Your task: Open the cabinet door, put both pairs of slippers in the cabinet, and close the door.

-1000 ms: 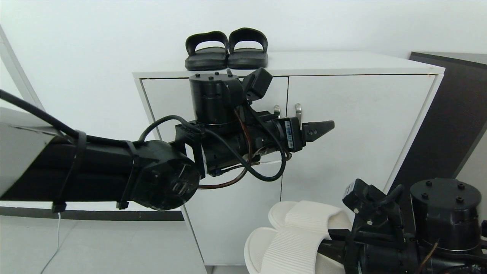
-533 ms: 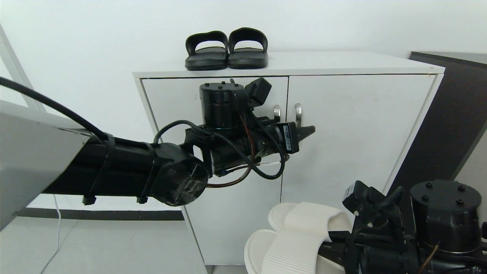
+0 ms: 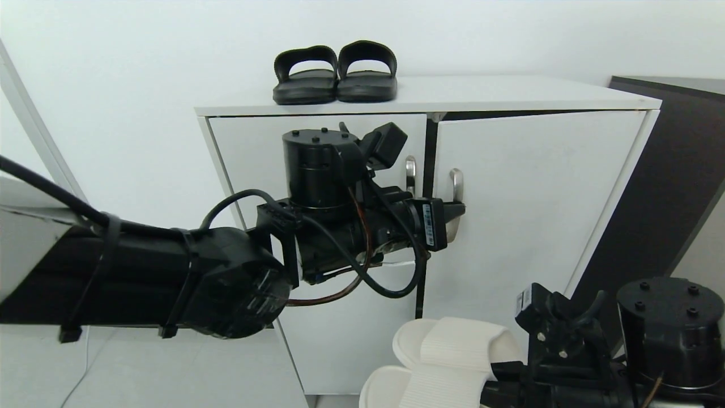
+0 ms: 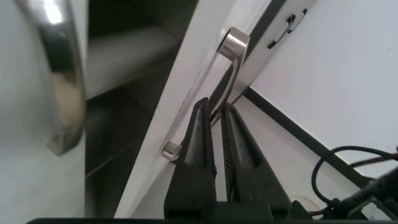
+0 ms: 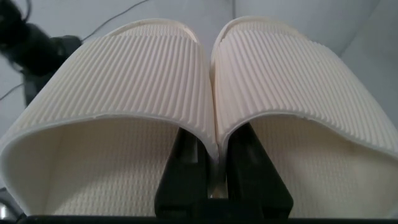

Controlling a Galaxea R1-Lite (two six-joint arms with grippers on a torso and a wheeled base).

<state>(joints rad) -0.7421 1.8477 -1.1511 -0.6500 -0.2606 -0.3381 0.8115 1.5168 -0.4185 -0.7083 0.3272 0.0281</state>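
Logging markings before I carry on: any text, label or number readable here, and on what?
Nothing can be read.
White sticker on the left arm's wrist: print too small to read.
Cabinet, black slippers, white slippers: no print seen.

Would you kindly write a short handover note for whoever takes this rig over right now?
Left pincer: shut on the handle of the right door, which stands ajar.
Right pincer: shut on the white slippers, low before the cabinet.
Black slippers: on top of the cabinet.
Done: door cracked open.
Left: swing it wide, put both pairs inside, close.
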